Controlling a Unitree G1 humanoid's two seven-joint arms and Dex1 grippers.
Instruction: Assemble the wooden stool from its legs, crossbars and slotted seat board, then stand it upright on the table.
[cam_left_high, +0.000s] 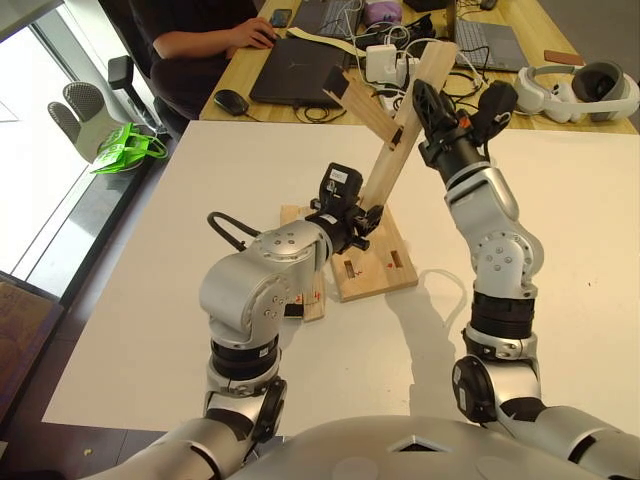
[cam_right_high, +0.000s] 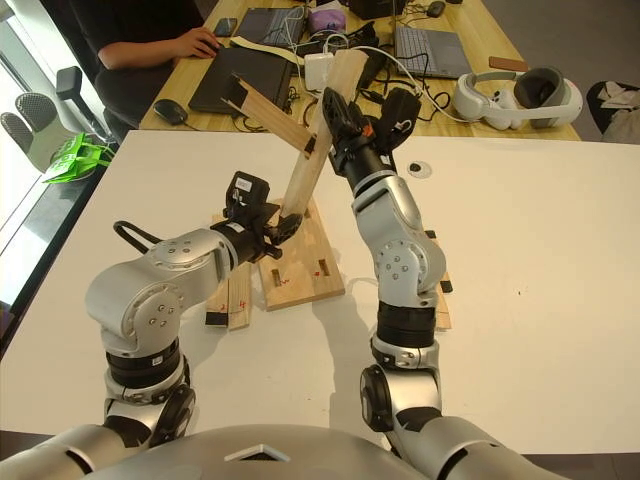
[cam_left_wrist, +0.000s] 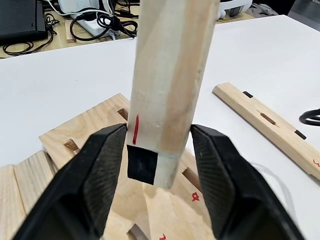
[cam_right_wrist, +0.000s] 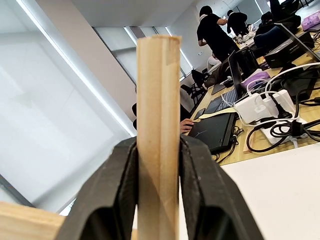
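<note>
A white desk (cam_left_high: 560, 250) carries the stool parts. The seat board (cam_left_high: 375, 272) lies flat near its middle, slots facing up.

A leg (cam_left_high: 400, 135) is held in the air above the board and tilts away towards the right. Its black-taped lower end is over the board and does not look seated in a slot. A crossbar (cam_left_high: 362, 108) is joined to the leg's upper part and points up and to the left.

Two more wooden pieces (cam_right_high: 235, 295) lie flat side by side against the board's left edge, partly under the left arm. A slotted bar (cam_left_wrist: 270, 122) with black ends lies flat on the desk to the right of the board, apart from it.

The right gripper (cam_left_high: 424, 102) is held high over the far side of the desk. It is clenched on the leg near the top, just above the crossbar joint. The left gripper (cam_left_wrist: 159, 137) is lower, well above the board. It grasps the leg's lower end, with one finger on each side.
</note>
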